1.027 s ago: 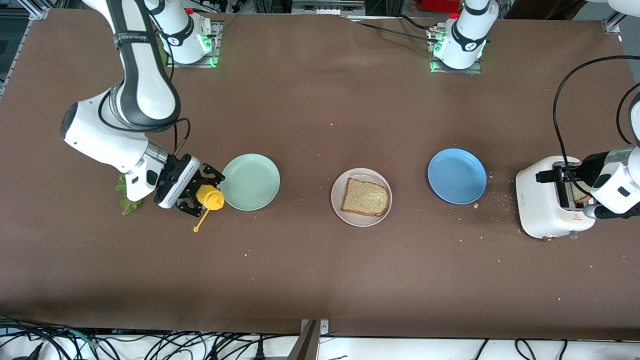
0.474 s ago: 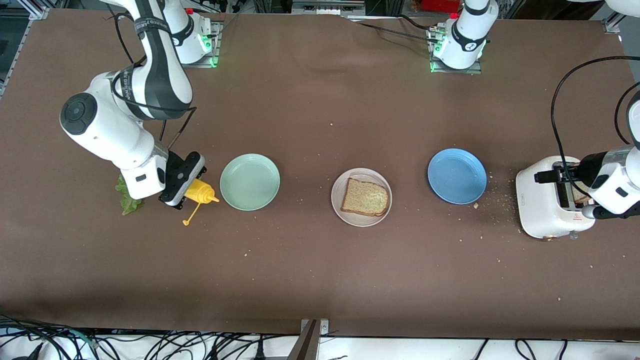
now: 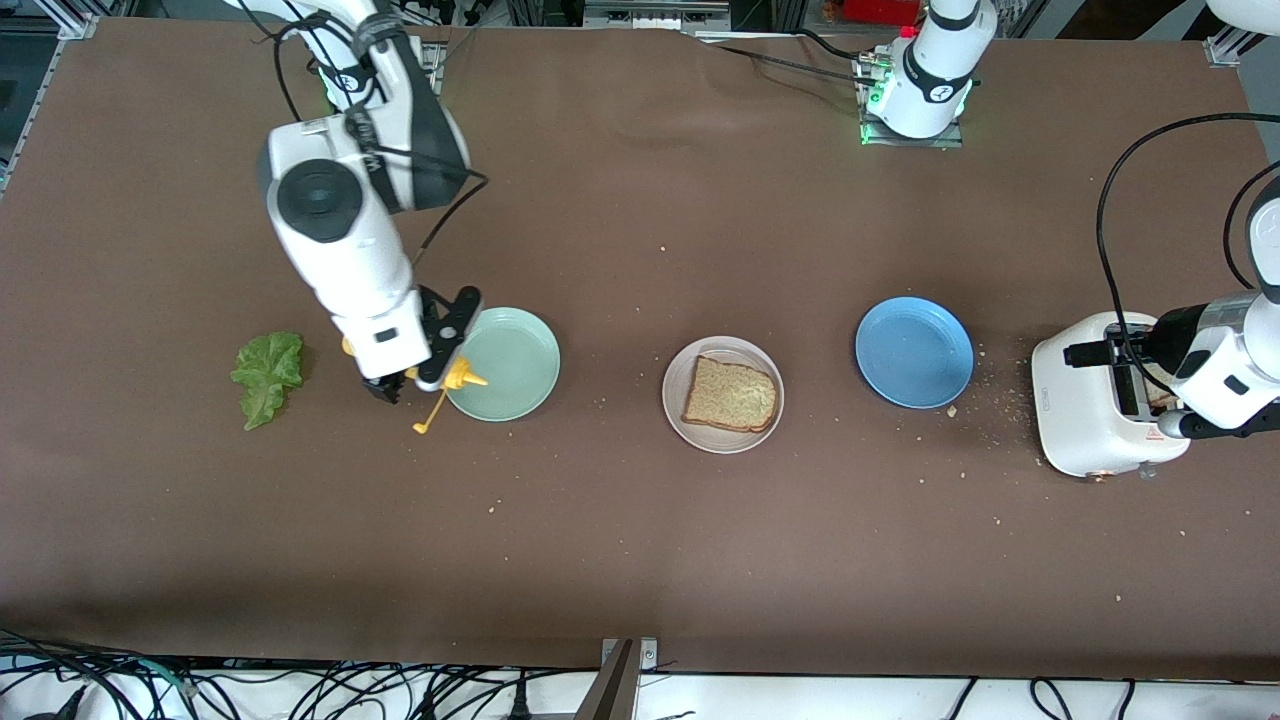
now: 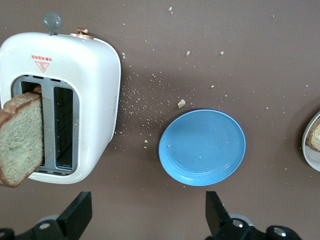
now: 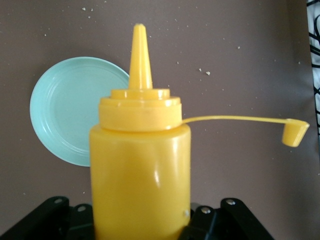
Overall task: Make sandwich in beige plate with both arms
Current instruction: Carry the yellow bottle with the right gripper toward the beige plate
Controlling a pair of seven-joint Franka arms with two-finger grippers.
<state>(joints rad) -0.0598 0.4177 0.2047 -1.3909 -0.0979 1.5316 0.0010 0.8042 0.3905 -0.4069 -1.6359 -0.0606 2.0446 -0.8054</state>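
The right gripper [image 3: 420, 375] is clamped on a yellow squeeze bottle [image 3: 458, 374], held up in the air over the edge of the mint-green plate [image 3: 510, 365] at the right arm's end of the table. In the right wrist view the bottle [image 5: 142, 170] fills the space between the fingers, its pointed nozzle bare and its small cap [image 5: 295, 134] dangling off to one side on a thin tether (the cap is off the tip). The mint-green plate [image 5: 75, 117] lies on the table below it. A lettuce leaf [image 3: 268, 375] lies flat on the brown table [image 3: 640, 560] beside this gripper, toward the right arm's end, apart from the plate.

The beige plate [image 3: 690, 420] sits further along from the right gripper toward the left arm's end, past the mint-green plate, with one bread slice [image 3: 731, 395] lying on it.

The left gripper [image 4: 145, 220] hovers over the white toaster [image 3: 1085, 420] at the left arm's end of the table, its fingers [image 4: 77, 215] spread wide and holding nothing. A second slice of bread [image 4: 20, 142] stands up out of one toaster slot [image 4: 64, 127]. The blue plate [image 3: 914, 352] lies between the toaster and the beige plate, with crumbs scattered around it.
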